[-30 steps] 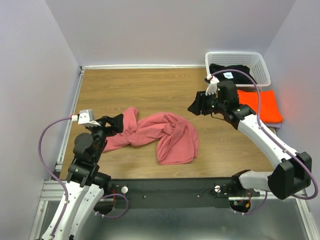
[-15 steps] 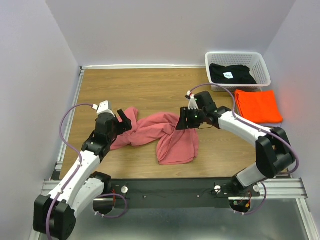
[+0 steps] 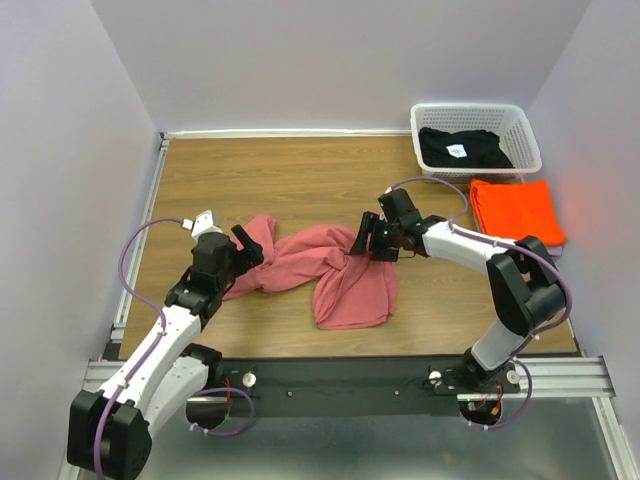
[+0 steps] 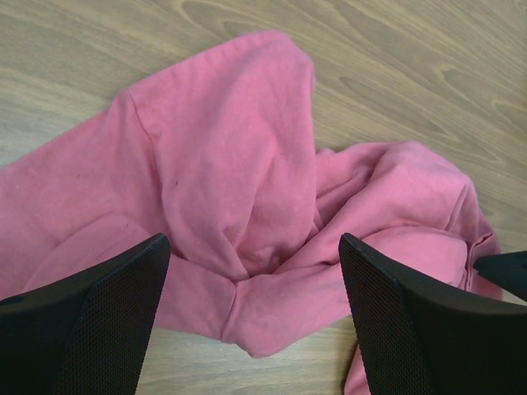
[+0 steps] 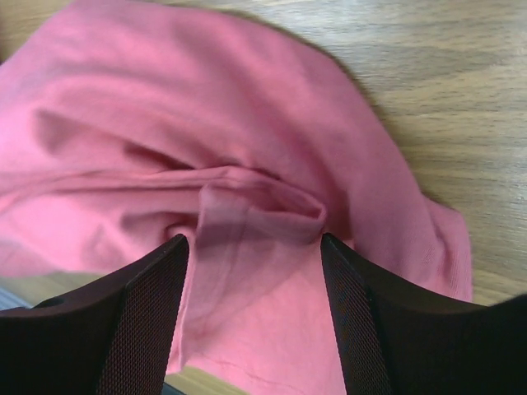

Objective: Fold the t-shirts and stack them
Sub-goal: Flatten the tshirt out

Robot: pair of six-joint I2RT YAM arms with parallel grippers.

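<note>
- The wooden tabletop (image 3: 300,170) carries one crumpled shirt near its middle, with the other garments well apart at the far right corner.
- The dusty pink-red t-shirt (image 3: 320,265) lies bunched and twisted. Its long axis runs left to right across the tabletop, between the two arms. It is not yet spread or folded.
- The white lattice basket (image 3: 475,108) sits at the far right corner with the black t-shirt (image 3: 460,148) inside, its white label showing.
- The bright orange t-shirt (image 3: 517,210) lies as a neat flat rectangle just in front of the basket.
- The left end effector (image 3: 245,243) hovers at the shirt's left end. Its jaws are spread wide and grip nothing, and the wrist view shows a puckered lobe of pink cloth directly between and below the fingers (image 4: 99,304).
- The right end effector (image 3: 362,240) is poised at the shirt's right far edge, also released and holding nothing. Its wrist view shows a raised ridge of fabric (image 5: 255,193) centred between the open jaws.
- Each arm is nearest its own end of the garment, so a pinch straight down on both sides looks like the likely next move, followed by a pull apart along that left-right axis to flatten the cloth.
</note>
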